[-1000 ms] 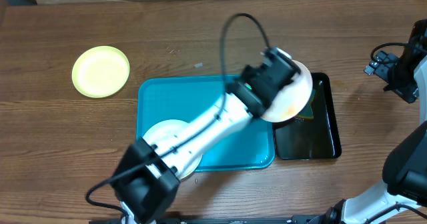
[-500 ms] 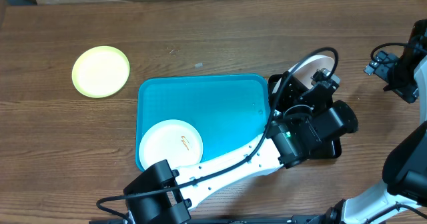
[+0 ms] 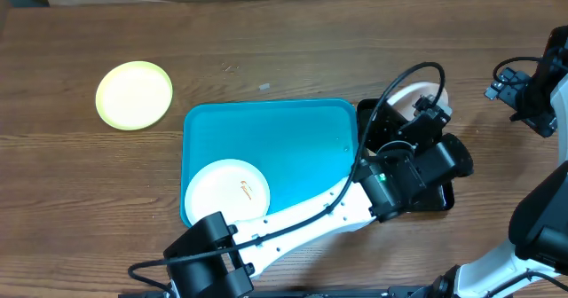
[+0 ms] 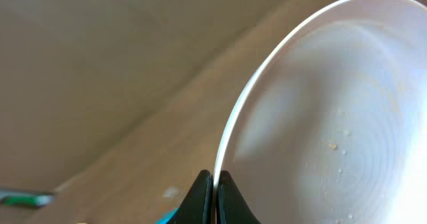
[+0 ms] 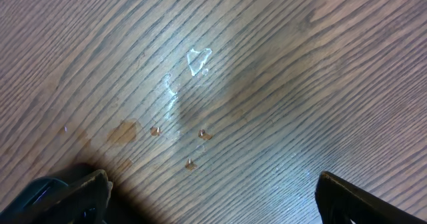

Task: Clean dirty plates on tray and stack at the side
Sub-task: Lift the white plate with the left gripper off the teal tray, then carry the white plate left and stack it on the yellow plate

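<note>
My left gripper [image 4: 214,199] is shut on the rim of a white plate [image 4: 327,117] and holds it on edge over the black tray [image 3: 435,196]. In the overhead view the plate [image 3: 420,97] shows above the left arm's wrist. A second white plate [image 3: 226,190] with a small orange smear lies in the front left corner of the turquoise tray [image 3: 293,134]. A yellow-green rimmed plate [image 3: 134,94] lies on the table at the far left. My right gripper [image 5: 213,197] is open and empty above bare wood at the far right.
The left arm [image 3: 311,214] reaches across the turquoise tray's front right part. Small droplets and an orange stain [image 5: 123,132] mark the wood under the right gripper. The right arm [image 3: 532,94] stands at the right edge.
The left arm swung from over the tray to its right side, turning the white plate on edge over the black tray. The second white plate came further into view.
</note>
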### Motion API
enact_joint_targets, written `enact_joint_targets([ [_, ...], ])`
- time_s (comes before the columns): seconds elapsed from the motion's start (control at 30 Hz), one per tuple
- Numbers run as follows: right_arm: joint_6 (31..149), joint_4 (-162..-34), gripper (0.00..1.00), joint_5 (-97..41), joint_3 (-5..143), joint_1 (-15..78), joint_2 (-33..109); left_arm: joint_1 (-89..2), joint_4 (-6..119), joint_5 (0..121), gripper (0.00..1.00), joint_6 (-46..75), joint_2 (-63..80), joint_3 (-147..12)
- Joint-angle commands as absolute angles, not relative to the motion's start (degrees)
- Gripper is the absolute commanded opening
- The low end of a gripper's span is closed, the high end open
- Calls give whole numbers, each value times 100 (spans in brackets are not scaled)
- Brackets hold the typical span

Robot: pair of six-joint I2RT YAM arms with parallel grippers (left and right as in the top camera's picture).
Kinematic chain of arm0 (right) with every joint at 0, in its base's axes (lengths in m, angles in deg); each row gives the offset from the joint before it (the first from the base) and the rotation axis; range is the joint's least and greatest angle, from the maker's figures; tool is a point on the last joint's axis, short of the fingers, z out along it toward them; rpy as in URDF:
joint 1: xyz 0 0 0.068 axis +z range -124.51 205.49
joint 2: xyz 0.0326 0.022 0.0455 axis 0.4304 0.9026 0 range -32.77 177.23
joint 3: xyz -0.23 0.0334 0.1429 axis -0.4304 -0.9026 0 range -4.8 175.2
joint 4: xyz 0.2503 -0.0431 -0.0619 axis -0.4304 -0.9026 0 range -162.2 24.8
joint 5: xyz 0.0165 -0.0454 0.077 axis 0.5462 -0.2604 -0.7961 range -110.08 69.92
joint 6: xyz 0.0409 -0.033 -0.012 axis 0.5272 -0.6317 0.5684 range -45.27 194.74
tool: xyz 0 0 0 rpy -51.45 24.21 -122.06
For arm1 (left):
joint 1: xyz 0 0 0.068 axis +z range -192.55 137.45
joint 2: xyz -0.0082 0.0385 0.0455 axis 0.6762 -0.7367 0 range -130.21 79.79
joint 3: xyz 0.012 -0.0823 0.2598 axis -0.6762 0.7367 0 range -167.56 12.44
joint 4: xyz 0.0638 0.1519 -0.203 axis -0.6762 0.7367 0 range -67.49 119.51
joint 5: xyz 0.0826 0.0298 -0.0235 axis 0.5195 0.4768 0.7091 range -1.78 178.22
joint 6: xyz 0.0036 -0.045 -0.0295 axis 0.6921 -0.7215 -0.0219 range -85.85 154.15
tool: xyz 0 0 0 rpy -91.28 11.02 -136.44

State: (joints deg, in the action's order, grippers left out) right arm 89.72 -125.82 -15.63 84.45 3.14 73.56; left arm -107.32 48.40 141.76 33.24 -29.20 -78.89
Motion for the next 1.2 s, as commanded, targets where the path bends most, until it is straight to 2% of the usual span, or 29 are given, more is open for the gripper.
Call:
enact_joint_targets([
  [0.0, 8970, -12554, 100, -1565, 8528, 325, 7264, -10411, 5039, 12830, 4, 2642, -2839, -7918],
  [0.23, 8970, -12554, 100, -1565, 8528, 323, 7264, -9150, 5787, 10119, 4, 1843, -2603, -7926],
  [0.47, 8967, -12554, 100, -1565, 8528, 325, 7264, -6765, 6165, 6740, 4, 1716, -2365, -7926],
  [0.57, 8970, -12554, 100, -1565, 8528, 325, 7264, -5578, 6451, 5844, 4, 1716, -2372, -7922],
  [0.73, 8970, -12556, 100, -1567, 8528, 323, 7264, -3749, 6921, 5905, 4, 1679, -2372, -7920],
  [0.93, 8970, -12554, 100, -1565, 8528, 325, 7264, -1843, 7199, 7108, 4, 1526, -2400, -7874],
  [1.17, 8970, -12554, 100, -1565, 8528, 323, 7264, -728, 6840, 7263, 4, 1386, -2494, -7413],
])
